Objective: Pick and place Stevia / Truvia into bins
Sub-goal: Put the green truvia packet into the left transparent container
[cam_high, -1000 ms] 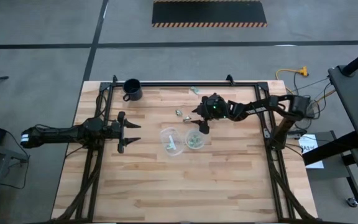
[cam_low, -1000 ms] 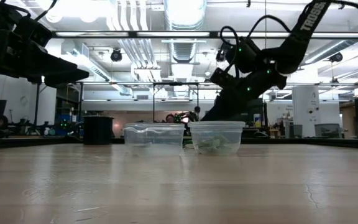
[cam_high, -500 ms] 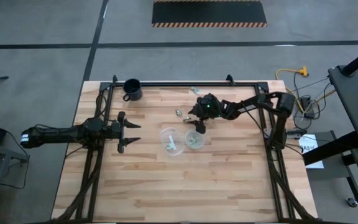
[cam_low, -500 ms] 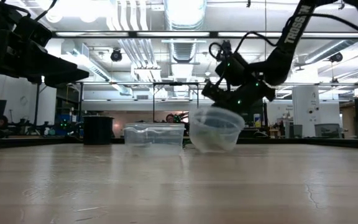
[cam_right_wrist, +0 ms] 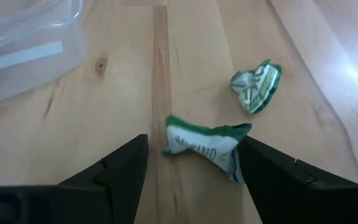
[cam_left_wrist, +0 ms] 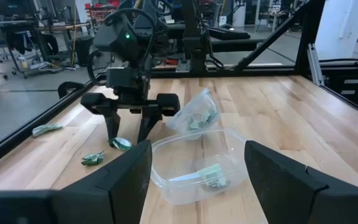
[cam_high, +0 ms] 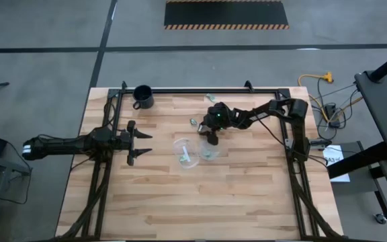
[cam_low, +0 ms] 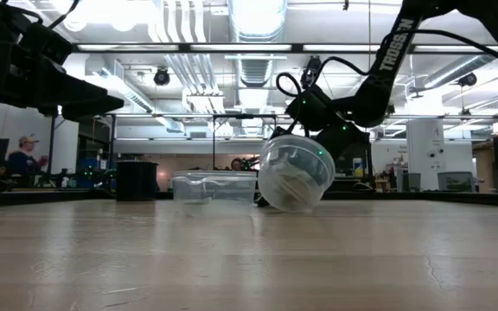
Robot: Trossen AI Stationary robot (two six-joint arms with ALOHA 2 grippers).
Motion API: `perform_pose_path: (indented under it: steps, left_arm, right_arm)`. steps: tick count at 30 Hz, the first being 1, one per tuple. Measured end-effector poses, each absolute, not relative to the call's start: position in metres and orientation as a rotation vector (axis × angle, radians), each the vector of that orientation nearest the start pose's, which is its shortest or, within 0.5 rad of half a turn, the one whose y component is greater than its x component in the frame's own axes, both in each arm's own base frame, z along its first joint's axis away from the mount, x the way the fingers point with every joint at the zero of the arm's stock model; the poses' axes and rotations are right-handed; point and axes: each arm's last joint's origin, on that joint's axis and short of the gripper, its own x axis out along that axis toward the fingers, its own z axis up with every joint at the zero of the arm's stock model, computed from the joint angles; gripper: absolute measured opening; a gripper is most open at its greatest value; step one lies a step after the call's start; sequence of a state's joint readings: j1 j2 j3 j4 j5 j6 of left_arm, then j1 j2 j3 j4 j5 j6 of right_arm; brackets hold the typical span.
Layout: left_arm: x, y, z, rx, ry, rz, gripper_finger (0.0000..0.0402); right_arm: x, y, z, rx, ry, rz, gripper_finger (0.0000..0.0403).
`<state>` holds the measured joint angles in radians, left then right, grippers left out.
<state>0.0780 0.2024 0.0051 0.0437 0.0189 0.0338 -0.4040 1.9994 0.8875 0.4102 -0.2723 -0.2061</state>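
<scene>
My right gripper points down, open, with its fingers on either side of a green-and-white packet lying on the wood. A second crumpled packet lies close by. One clear cup stands tipped beside this gripper, with packets inside. The other clear cup stands upright on its base and holds packets. More packets lie loose on the table. My left gripper waits open near the table's left side. My right gripper has the outer side of one finger against the wall of the tipped cup. The fingers come from above, pointing down. The cup leans tilted with its bottom edge on the table, and its packets stay inside.
A black mug stands at the far left of the table. Another packet lies near the far edge. The near half of the table is bare wood. People show in the room behind.
My right gripper has moved toward the table's left and down over the loose packets, staying open. On its way it caught the right-hand cup, which stood upright a second ago and is now tipped onto its bottom edge. The other cup has stayed put.
</scene>
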Motion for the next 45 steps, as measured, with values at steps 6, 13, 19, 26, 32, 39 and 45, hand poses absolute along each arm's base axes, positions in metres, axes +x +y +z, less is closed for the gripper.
perform_pose_path:
  steps: [6, 13, 19, 26, 32, 39, 45]
  left_arm:
    - [0.109, 0.008, 0.153, 0.026, 0.154, 0.056, 0.024]
    - [0.109, 0.008, 0.153, 0.026, 0.154, 0.057, 0.024]
    - [0.109, 0.008, 0.153, 0.026, 0.154, 0.057, 0.024]
    - [0.109, 0.008, 0.153, 0.026, 0.154, 0.057, 0.024]
    - [0.109, 0.008, 0.153, 0.026, 0.154, 0.057, 0.024]
    - [0.109, 0.008, 0.153, 0.026, 0.154, 0.057, 0.024]
    - [0.109, 0.008, 0.153, 0.026, 0.154, 0.057, 0.024]
  right_arm:
    - [0.33, -0.133, 0.106, 0.024, 0.647, -0.067, 0.0234]
    - [0.326, -0.131, 0.116, -0.002, 0.642, -0.059, 0.0232]
    - [0.323, -0.131, 0.113, -0.08, 0.679, -0.019, 0.0232]
    - [0.32, -0.136, 0.114, -0.075, 0.653, 0.063, 0.0232]
    - [0.322, -0.14, 0.111, -0.072, 0.623, 0.045, 0.0231]
    - [0.328, -0.146, 0.095, -0.067, 0.609, 0.035, 0.023]
    - [0.331, -0.152, 0.086, -0.037, 0.616, 0.017, 0.0229]
